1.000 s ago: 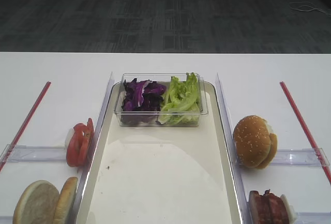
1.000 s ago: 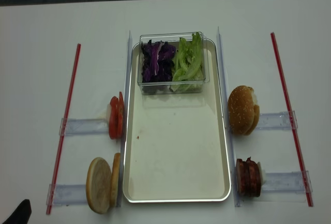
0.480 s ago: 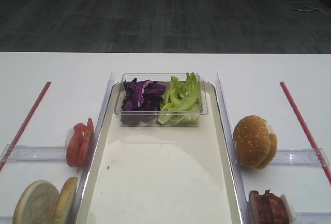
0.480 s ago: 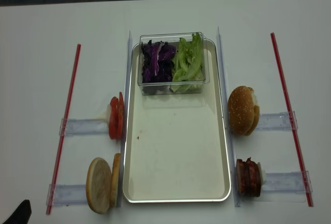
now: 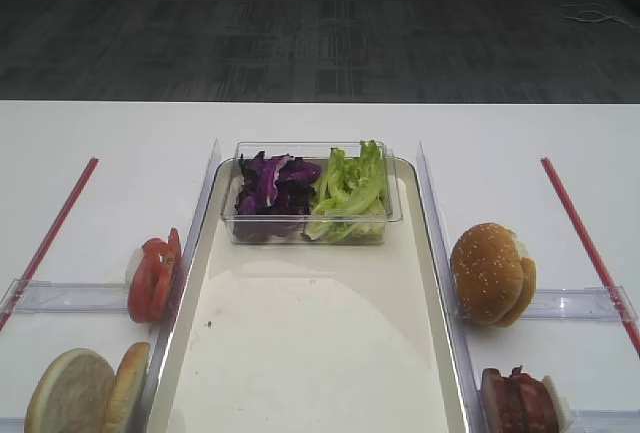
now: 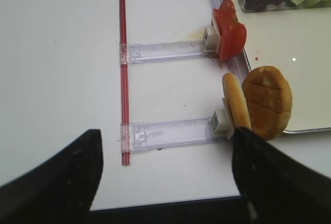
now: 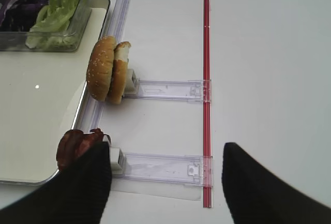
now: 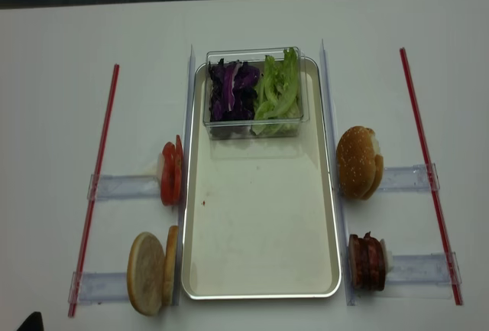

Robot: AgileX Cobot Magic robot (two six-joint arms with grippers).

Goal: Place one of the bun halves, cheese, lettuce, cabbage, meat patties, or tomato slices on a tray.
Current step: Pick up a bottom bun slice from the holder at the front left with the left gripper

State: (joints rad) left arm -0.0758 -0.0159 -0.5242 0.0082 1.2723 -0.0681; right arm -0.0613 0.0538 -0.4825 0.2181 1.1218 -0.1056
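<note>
Bun halves (image 6: 258,103) beside left claw (image 6: 165,182)

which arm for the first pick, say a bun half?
Left, likely. The bun halves stand just ahead of the open left tool, left of the tray. The right tool faces the meat patties across the tray.

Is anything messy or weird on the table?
Mostly it's tidy. The tray has a small dark speck near its left edge and faint smudges on its bare surface. The table shows a faint stain by the tomato slices. Nothing looks spilled or tipped.
</note>
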